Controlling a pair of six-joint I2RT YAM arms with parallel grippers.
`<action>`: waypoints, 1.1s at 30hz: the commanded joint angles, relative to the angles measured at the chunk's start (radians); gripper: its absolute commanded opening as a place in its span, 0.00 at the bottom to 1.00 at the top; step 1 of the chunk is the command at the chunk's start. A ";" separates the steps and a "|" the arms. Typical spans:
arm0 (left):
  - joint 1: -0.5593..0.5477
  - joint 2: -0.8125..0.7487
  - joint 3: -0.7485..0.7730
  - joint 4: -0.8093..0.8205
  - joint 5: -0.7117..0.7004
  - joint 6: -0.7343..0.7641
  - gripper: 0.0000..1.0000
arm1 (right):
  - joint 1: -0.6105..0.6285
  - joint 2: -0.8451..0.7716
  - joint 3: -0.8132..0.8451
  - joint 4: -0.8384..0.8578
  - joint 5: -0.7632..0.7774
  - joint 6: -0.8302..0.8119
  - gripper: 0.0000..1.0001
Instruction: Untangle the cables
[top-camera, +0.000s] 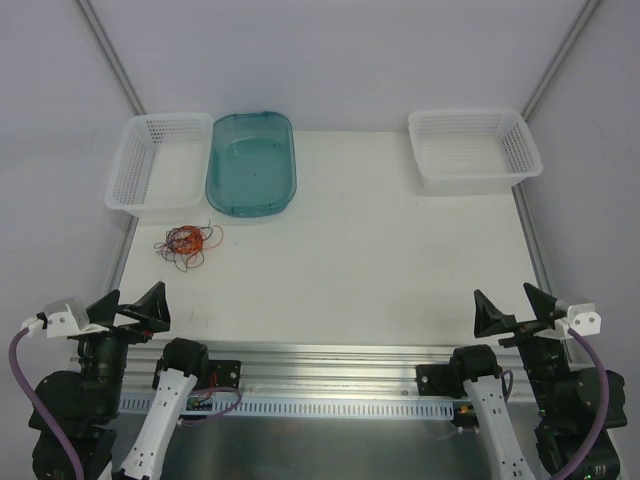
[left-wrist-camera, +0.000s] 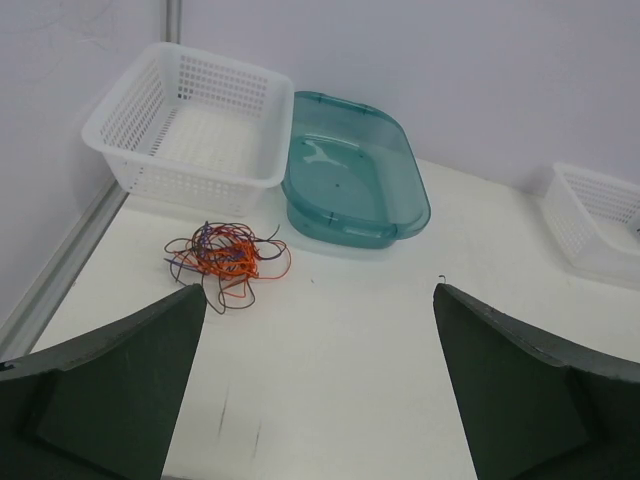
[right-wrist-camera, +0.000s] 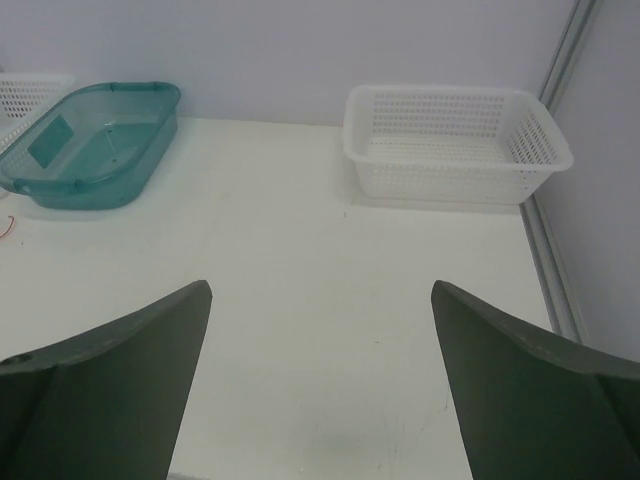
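- The thin cables (top-camera: 185, 242), orange-red, black and dark purple, lie in one small knotted heap. The strands are too fine and tangled to count.
- The heap rests on the left side of the white surface (top-camera: 360, 260). It is near a white perforated plastic basket (top-camera: 150, 203) and a translucent teal plastic tub (top-camera: 250, 165), touching neither.
- A second white perforated plastic basket (top-camera: 470, 180) stands at the far right corner, making two baskets and one tub.
- The left tool (top-camera: 138, 290) and the right tool (top-camera: 502, 290) hang at the near edge, jaws spread wide and holding nothing.
- The right wrist view cuts the heap off, showing only an orange sliver at its left edge.
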 joint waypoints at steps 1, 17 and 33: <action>0.009 -0.169 -0.002 0.004 -0.018 -0.014 0.99 | 0.006 -0.191 -0.004 0.046 -0.045 -0.002 0.97; 0.009 -0.156 -0.138 0.004 -0.029 -0.149 0.99 | 0.006 -0.032 -0.067 0.035 -0.151 0.112 0.97; 0.009 0.374 -0.273 0.057 -0.076 -0.368 0.99 | 0.003 0.269 -0.133 0.000 -0.167 0.246 0.97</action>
